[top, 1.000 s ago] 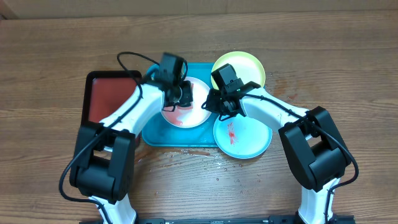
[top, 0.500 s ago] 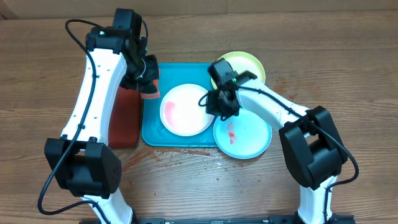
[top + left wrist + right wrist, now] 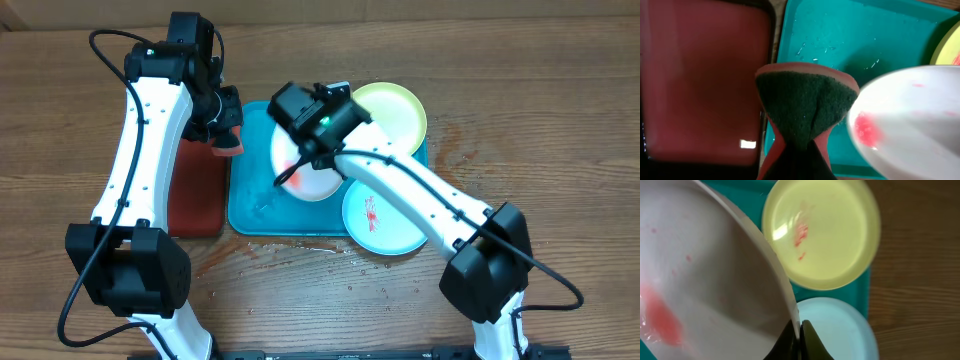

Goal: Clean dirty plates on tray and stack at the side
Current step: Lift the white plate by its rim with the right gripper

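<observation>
Wooden table [image 3: 560, 200] with wet patches just off the near edge of the tray [image 3: 255, 205], which sits mid-table and is turquoise. Droplets show on its bare floor in the left wrist view.

Against the tray's left edge lies a red tray [image 3: 195, 190], dark-rimmed and bare.

Over the tray's far left corner, about where the two trays meet, hangs the left gripper [image 3: 224, 135]. Its fingers are pressed in on a sponge [image 3: 802, 107], pink with a dark green scouring face, and the sponge is folded in at the pinch. The sponge touches neither tray nor plate.

The right arm reaches across from the tray's right side. The right gripper [image 3: 801, 330] has its fingers squeezed together on the rim of the white plate [image 3: 305, 170], which it holds over the middle of the tray. From the left wrist camera this plate looms close and blurred, so it seems raised off the tray floor; its exact tilt I cannot tell. A red smear shows on its face, with smaller red specks nearby.

At the tray's far right corner rests the yellow plate [image 3: 395, 110], partly over the tray's edge, with a red streak at its centre. At the near right corner rests the blue plate [image 3: 385, 225], also overlapping the edge and marked red. The yellow and blue plates lie just beside one another.
</observation>
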Tool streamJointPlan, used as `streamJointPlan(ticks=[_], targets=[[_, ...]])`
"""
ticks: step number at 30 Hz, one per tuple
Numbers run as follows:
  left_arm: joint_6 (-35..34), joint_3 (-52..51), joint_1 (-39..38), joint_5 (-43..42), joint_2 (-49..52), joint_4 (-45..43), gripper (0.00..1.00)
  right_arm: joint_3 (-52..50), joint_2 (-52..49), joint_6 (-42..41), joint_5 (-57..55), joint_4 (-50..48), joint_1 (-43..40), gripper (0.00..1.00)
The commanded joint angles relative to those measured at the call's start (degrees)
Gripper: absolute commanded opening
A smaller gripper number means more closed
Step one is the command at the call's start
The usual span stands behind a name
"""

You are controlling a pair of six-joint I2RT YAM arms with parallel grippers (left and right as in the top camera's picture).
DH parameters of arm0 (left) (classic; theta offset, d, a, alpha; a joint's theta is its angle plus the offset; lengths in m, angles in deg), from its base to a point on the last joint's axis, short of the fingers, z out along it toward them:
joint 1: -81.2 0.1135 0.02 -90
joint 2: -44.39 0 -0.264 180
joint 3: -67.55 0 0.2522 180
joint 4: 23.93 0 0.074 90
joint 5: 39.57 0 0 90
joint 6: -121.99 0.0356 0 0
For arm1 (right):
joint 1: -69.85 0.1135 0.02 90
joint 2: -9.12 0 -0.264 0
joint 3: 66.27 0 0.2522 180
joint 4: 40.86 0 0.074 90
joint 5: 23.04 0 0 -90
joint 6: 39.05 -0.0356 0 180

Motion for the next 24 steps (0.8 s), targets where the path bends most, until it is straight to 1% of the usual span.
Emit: streamJointPlan(ticks=[1,6,8,10,19,24], targets=[[-1.0,1.6,0.2,0.9,-0.7,-0.1,0.04,2.3,0.6,-7.1,-21.4,2.7,3.8,0.04],[-1.0,1.6,0.1,0.9,-0.7,-0.1,0.04,2.3,0.6,-12.6,-35.1,6.6,9.0,0.04],[-1.0,1.6,0.1,0.9,-0.7,-0.1,0.04,2.3,0.6,-18.2,-42.0,9.1,10.8,0.04],[-1.0,1.6,0.1,0.9,-0.7,-0.1,0.04,2.3,0.6,-19.1,-45.6,9.9,11.8,0.04],[-1.2,1.6,0.1,0.7,-0.7,-0.1,0.04,2.3,0.7,-19.1,-50.5,11.0,12.4,0.04],[-1.2,1.6,0.0,0.7,-0.7,0.2,0.04,2.3,1.4,-19.6,-50.9,11.0,12.4,0.04]])
